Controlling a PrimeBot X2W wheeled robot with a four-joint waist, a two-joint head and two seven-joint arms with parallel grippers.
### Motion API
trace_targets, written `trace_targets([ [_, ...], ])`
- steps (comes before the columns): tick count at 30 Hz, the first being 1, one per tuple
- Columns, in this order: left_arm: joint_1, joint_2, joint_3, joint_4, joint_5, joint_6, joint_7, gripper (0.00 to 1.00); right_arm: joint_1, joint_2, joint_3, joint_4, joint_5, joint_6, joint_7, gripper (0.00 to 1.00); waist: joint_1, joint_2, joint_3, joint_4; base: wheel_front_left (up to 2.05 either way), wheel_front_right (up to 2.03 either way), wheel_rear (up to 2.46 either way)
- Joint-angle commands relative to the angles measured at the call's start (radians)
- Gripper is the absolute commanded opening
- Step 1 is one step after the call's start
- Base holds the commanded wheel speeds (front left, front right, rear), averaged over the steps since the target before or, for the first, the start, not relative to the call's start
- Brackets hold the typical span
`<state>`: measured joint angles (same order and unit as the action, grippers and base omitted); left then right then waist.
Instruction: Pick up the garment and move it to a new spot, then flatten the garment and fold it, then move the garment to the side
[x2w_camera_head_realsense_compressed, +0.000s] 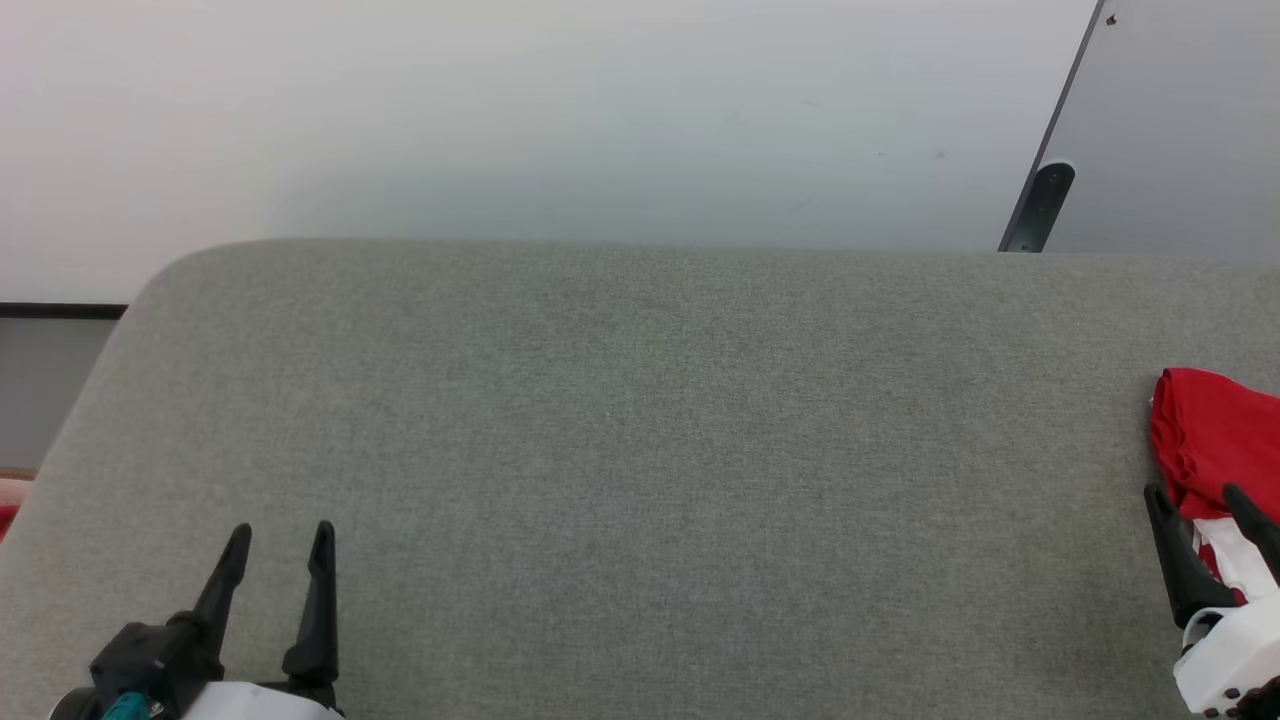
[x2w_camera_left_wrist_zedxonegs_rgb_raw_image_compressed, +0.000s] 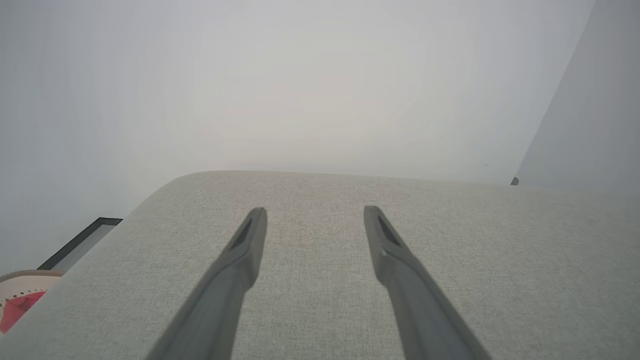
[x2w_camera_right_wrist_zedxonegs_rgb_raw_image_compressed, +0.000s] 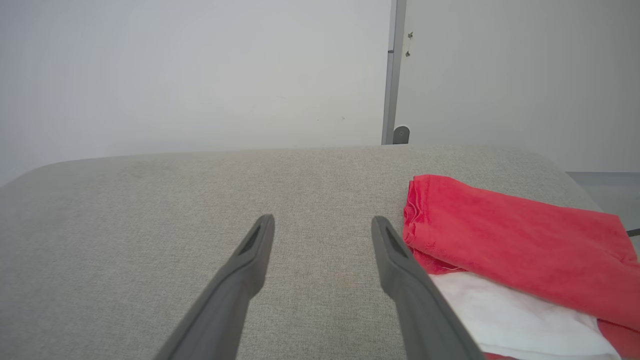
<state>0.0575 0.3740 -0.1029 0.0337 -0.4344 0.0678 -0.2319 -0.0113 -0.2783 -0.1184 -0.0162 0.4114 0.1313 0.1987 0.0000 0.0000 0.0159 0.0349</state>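
This looks like a plain test lab: a grey fabric-covered table (x2w_camera_head_realsense_compressed: 640, 450) with rounded corners stands before a bare white wall (x2w_camera_head_realsense_compressed: 500, 120), and a grey door panel (x2w_camera_head_realsense_compressed: 1180, 130) rises beyond its far right corner.

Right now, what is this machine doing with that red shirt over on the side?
A two-armed robot faces a grey fabric-covered surface. Neither arm is holding anything. The red jersey T-shirt with white parts lies in a loosely folded heap at the surface's right edge. The right tool sits close beside it, open and gripping nothing; whether it touches the cloth is unclear. The left tool is also open and empty, over the bare left part of the surface.
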Motion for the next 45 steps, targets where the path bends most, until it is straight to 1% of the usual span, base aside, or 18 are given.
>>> trace_targets([
  [1, 0.006, 0.001, -0.002, -0.005, -0.005, 0.006, 0.001, 1.00, 0.003, 0.003, 0.001, -0.007, -0.008, -0.001, 0.002, 1.00, 0.0000, 0.0000, 0.000, 0.000, 0.00, 0.00, 0.00],
  [17, 0.004, 0.006, -0.014, -0.012, -0.015, 0.007, 0.004, 1.00, -0.004, 0.003, 0.005, -0.022, -0.011, -0.001, 0.009, 1.00, 0.0000, 0.0000, 0.007, -0.003, 0.00, 0.00, 0.00],
  [18, 0.003, 0.003, -0.014, -0.012, -0.012, 0.002, 0.004, 0.00, -0.001, 0.002, 0.002, -0.018, -0.004, 0.000, 0.009, 0.00, 0.0000, 0.0000, 0.007, -0.003, 0.00, 0.00, 0.00],
  [23, 0.019, -0.035, -0.031, 0.032, -0.017, 0.002, 0.013, 0.00, 0.018, 0.034, 0.006, 0.032, 0.006, 0.000, 0.009, 0.00, 0.0000, 0.0000, 0.007, -0.003, 0.00, 0.00, 0.00],
  [37, -0.017, -0.085, 0.011, 0.066, -0.237, -0.036, 0.071, 0.00, -0.006, 0.070, 0.004, 0.074, 0.228, 0.000, -0.008, 0.00, 0.0000, 0.0000, 0.005, -0.006, 0.00, 0.00, 0.00],
  [45, -0.034, -0.107, 0.030, 0.083, -0.334, -0.053, 0.097, 0.00, -0.016, 0.085, 0.005, 0.092, 0.326, 0.000, -0.016, 0.00, 0.0000, 0.0000, 0.004, -0.008, 0.00, 0.00, 0.00],
])
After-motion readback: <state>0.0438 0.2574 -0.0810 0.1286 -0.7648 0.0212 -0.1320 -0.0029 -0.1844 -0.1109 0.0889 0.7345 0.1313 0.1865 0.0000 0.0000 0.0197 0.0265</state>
